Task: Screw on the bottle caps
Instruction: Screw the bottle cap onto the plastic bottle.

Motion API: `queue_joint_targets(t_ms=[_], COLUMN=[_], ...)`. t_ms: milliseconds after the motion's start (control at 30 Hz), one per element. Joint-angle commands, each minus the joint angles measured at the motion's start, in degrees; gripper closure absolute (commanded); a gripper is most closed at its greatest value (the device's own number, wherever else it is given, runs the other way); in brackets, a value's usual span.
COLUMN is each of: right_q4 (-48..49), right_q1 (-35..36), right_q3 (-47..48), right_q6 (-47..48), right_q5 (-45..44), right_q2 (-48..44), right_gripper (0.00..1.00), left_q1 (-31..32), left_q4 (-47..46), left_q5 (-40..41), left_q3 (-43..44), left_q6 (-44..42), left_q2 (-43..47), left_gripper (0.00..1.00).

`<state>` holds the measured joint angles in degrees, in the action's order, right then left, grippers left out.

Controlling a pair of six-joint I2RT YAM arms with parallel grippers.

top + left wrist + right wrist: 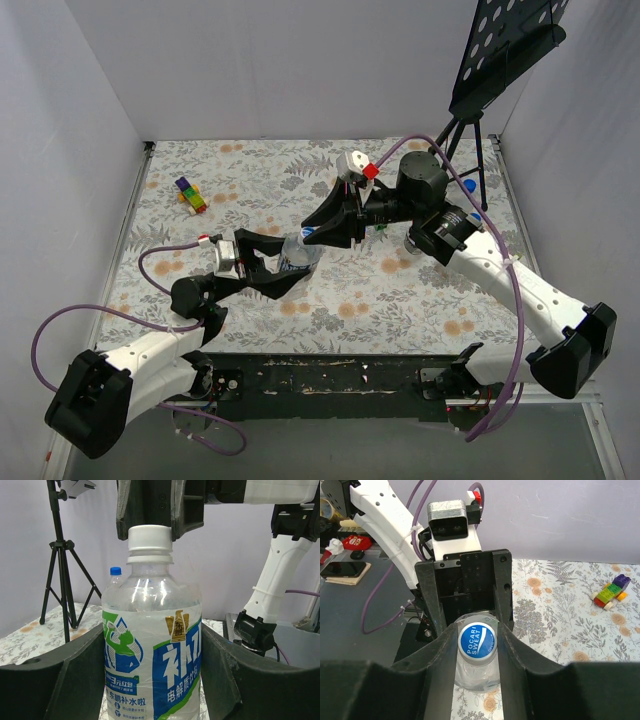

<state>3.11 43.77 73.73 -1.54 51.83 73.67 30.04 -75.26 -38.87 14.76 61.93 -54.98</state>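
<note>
From above, we see the left end effector (300, 268) clamping the bottle (295, 252) mid-way across the tabletop (250, 170). In its wrist view, we judge the thin wall may spin in that grip. In the right wrist view, the right end effector (477, 627) pinches the cap (477, 641); tilted, it could cross-thread.

The left arm (150, 350) reaches low and forward, the left gripper (293, 266) clamped on the bottle (150, 670), a finger pressed to each side. The right arm (500, 272) bends in from the right side, the right gripper (312, 236) directly above the left one, pinching the cap (477, 640).
</note>
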Motion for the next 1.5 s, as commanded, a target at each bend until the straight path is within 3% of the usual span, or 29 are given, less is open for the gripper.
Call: queue_joint_targets(t_ms=[0,133,300,433,833,967,1033,1100,1167,1333,1467], right_q4=[2.34,1.72,0.4,-0.74,-1.79,-9.34,-10.67,-8.93,-6.47,-1.02,3.47], right_q1=[-0.09,-0.09,0.0,1.66,18.35,24.33,26.27,26.81,26.81,25.06,17.52], right_q3=[2.82,2.56,1.5,-0.78,-6.41,-2.91,-1.49,-1.57,-1.84,-1.05,-1.84], right_q6=[-0.39,-0.66,-0.74,-1.71,-11.55,-14.1,-14.28,-14.02,-12.88,-7.87,-5.23], right_q5=[2.75,2.66,0.3,-7.16,-56.35,-77.27,-82.23,-82.34,-80.06,-70.4,-51.2], right_q2=[0.25,0.42,0.51,-0.45,-1.69,1.82,3.06,2.97,1.92,-2.82,-7.92], right_gripper=[0.64,0.75,0.79,0.83,0.83,0.83,0.82,0.79,0.68,0.28,0.19], left_q1=[-0.42,-0.42,-0.34,-0.42,-0.42,-0.42,-0.42,-0.42,-0.42,-0.42,-0.42], left_q4=[-5.15,-5.07,-4.28,-0.42,4.42,5.92,6.44,7.06,7.59,10.48,14.0], left_q5=[-0.06,0.29,1.95,6.43,17.33,19.53,20.5,20.94,21.03,21.12,19.37], left_q3=[2.11,2.02,1.67,0.97,-0.88,-0.97,-0.97,-0.79,-0.61,0.7,2.46], left_q6=[0.21,-0.23,-1.72,-6.28,-17.36,-19.39,-20.01,-20.1,-19.92,-16.24,-13.95], left_q2=[0.31,0.75,1.54,3.73,5.67,6.55,6.9,7.08,7.17,6.9,6.12], left_gripper=[1.0,1.0,1.0,1.0,1.0,1.0,1.0,1.0,1.0,1.0,1.0])
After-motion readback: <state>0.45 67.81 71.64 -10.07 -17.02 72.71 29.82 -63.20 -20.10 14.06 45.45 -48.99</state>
